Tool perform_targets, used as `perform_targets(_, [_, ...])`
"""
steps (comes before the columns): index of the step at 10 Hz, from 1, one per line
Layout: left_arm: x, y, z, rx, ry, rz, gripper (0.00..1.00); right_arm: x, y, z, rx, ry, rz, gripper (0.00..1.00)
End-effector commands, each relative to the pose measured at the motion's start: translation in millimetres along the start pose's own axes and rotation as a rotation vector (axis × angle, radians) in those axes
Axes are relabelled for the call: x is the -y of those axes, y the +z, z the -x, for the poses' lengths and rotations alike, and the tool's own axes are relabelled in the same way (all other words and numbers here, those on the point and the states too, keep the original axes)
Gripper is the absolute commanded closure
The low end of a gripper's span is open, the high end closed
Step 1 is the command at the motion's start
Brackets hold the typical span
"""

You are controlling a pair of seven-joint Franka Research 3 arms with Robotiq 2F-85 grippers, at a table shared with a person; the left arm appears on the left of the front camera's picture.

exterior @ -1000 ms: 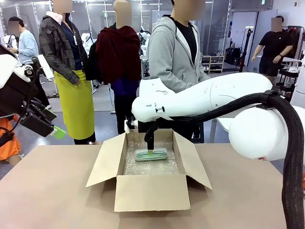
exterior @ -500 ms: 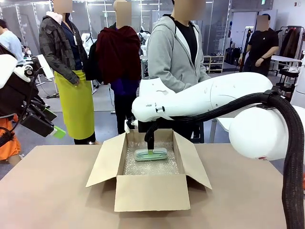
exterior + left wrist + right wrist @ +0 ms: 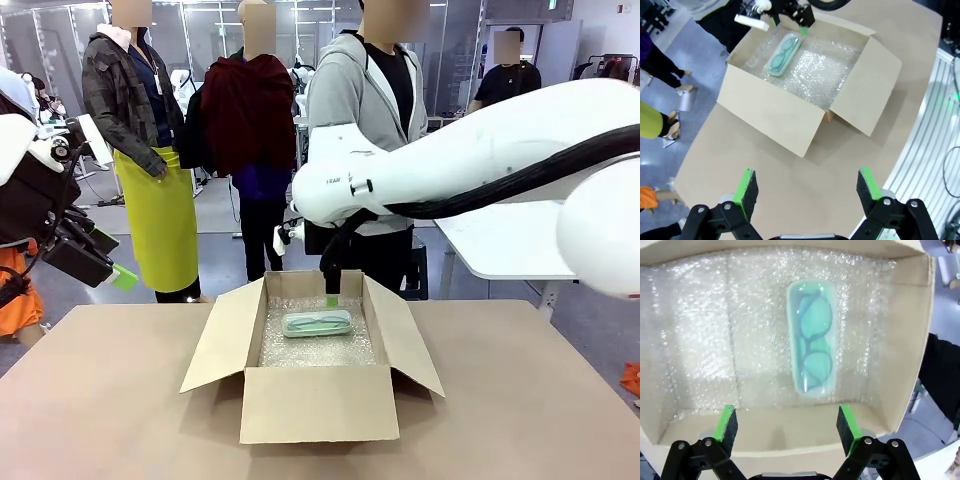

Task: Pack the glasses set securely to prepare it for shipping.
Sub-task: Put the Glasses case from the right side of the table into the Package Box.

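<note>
Looking down from the right wrist, you see the mint-green glasses case (image 3: 811, 337) lying flat on the bubble wrap (image 3: 705, 340) that lines the floor of the cardboard box (image 3: 790, 435), with a pair of glasses showing through its translucent lid. The right gripper (image 3: 785, 420) hangs above the case with its jaws spread wide and nothing between its green pads (image 3: 726, 422); the 2 fingers are clear of the case and touch neither it nor the wrap. In the front view that gripper points down over the far part of the box, just above the case, which sits toward the far wall with its long side running across the picture. The box stands in the middle of the table (image 3: 100, 400) with all 4 flaps (image 3: 220, 335) folded outward, and a person (image 3: 360, 110) in a grey hoodie stands just behind it at the far side. Your left gripper (image 3: 112, 258) is held up at the left side of the table, well apart from the box. From its own wrist camera you can see its jaws fully apart and empty, looking down from a height at the bare tabletop and the open box.
</note>
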State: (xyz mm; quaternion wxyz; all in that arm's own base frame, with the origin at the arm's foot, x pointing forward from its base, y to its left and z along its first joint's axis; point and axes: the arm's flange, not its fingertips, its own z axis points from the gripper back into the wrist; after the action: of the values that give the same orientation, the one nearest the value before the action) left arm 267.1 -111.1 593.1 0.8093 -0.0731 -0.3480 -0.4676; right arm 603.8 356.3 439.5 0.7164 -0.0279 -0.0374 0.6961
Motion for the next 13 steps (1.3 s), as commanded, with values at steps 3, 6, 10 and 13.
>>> perform_targets(3, [-1, 1, 1, 0.001, -0.008, -0.001, 0.0, -47, 49, 77, 0.066, -0.237, 0.091, 0.0])
perform_targets(6, [-1, 1, 1, 0.001, -0.008, -0.001, 0.0, -120, 92, 168, 0.168, -0.472, 0.139, 0.0])
perform_targets(10, [-1, 1, 1, 0.001, -0.008, -0.001, 0.0, -193, 94, 269, 0.185, -0.854, 0.18, 0.0])
perform_targets(13, [-1, 1, 1, 0.001, -0.008, -0.001, 0.0, -194, 86, 335, 0.104, -1.109, 0.106, 0.0])
